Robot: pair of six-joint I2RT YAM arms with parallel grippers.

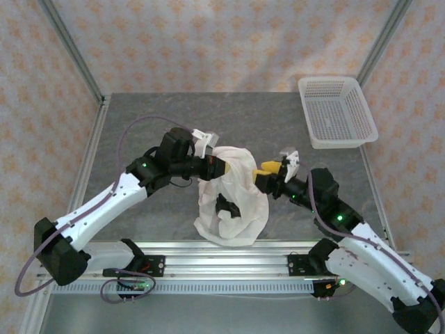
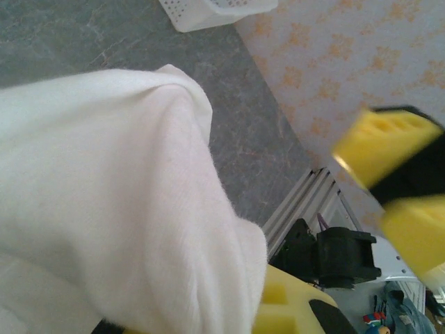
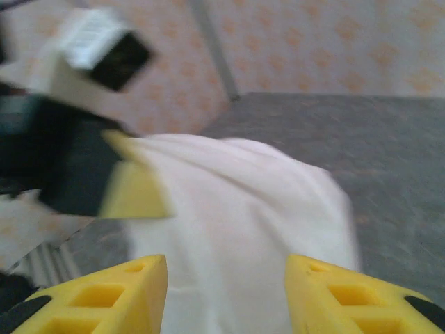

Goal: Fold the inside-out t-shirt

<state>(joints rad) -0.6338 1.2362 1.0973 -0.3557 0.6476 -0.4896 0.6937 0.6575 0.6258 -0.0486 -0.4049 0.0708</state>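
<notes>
Our left gripper [image 1: 221, 167] clamps the t-shirt [image 1: 247, 198], hanging bunched mid-frame; our right gripper [image 3: 226, 261] stands apart beside it. On one pinch alone, the cloth may slip or twist.

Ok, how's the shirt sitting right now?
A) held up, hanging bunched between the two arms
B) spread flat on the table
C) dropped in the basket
A: the shirt hangs bunched from the shut left fingers between the arms, and the basket at the far right has nothing in it.
</notes>
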